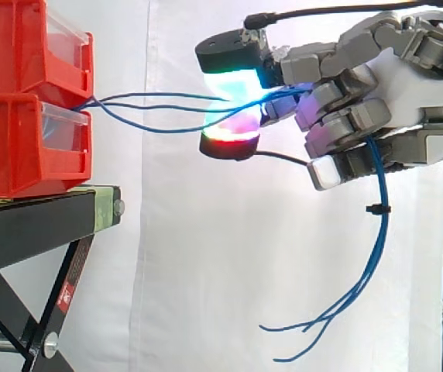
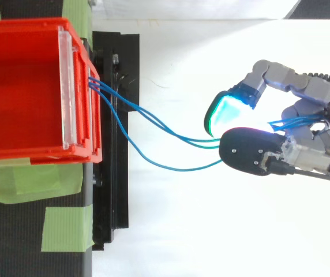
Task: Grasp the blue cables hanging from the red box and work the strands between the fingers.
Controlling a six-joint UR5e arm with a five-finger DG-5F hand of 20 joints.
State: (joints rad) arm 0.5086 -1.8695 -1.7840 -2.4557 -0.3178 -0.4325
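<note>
Thin blue cables (image 1: 159, 112) (image 2: 153, 121) run from the front of the stacked red bins (image 1: 20, 93) (image 2: 21, 86) out to my hand (image 1: 376, 93) (image 2: 315, 133) at the right. A glowing pad above and another below pinch the strands between them. Behind the pinch the cables pass through the curled fingers, and their loose ends (image 1: 345, 302) hang below the hand. The strands sag a little between bin and hand.
The bins sit on a black stand (image 1: 36, 225) (image 2: 110, 144) with green tape patches (image 2: 61, 228). A white curtain (image 1: 206, 256) backs the scene. Open space lies below and to the right of the stand.
</note>
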